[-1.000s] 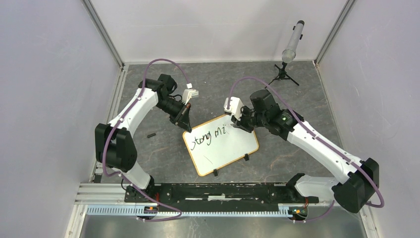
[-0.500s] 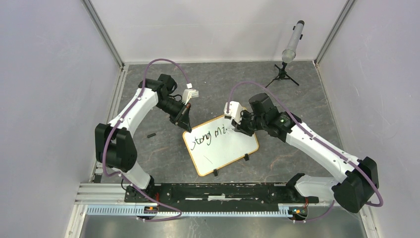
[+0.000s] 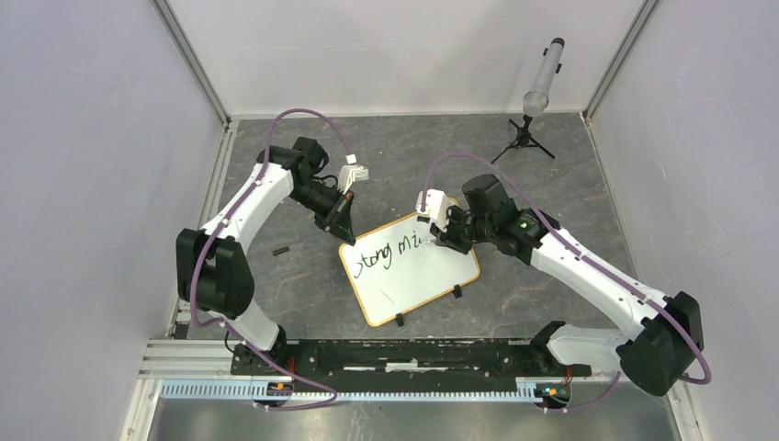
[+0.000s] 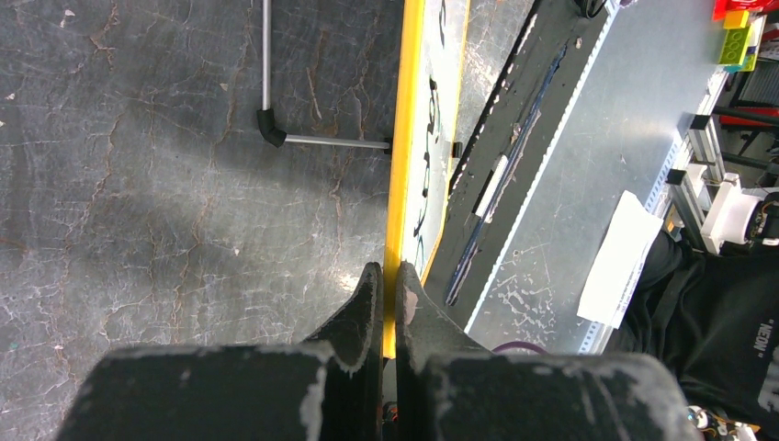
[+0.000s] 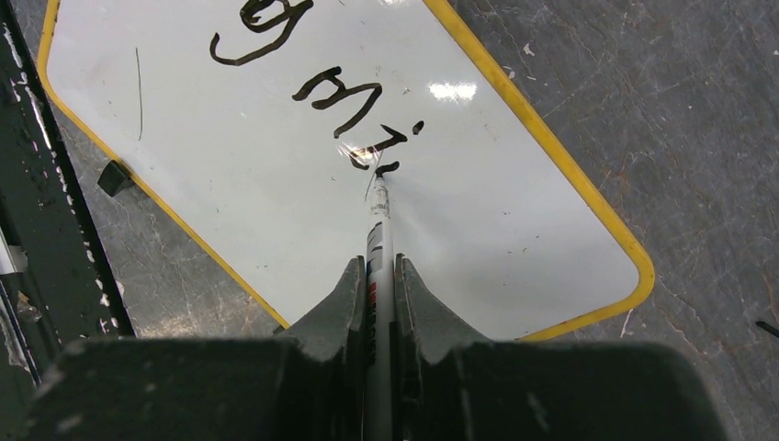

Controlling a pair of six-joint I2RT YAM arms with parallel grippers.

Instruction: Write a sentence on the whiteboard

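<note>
The whiteboard (image 3: 424, 276), white with a yellow-orange frame, lies tilted on the dark floor and carries black handwriting along its upper part. My left gripper (image 3: 344, 230) is shut on the frame at the board's far left corner. In the left wrist view its fingers (image 4: 389, 273) pinch the yellow edge (image 4: 401, 138). My right gripper (image 3: 439, 235) is shut on a grey marker (image 5: 378, 230). The marker's tip touches the whiteboard (image 5: 276, 211) just after the last written letters. In the right wrist view the fingers of the right gripper (image 5: 377, 266) clamp the marker's barrel.
A small black cap (image 3: 281, 249) lies on the floor left of the board. A grey cylinder on a black tripod (image 3: 536, 92) stands at the back right. A black and metal rail (image 3: 386, 354) runs along the near edge. Grey walls close in both sides.
The right gripper has shifted slightly along the board with the marker, and a short new stroke follows the last letters. The left arm has not moved.
</note>
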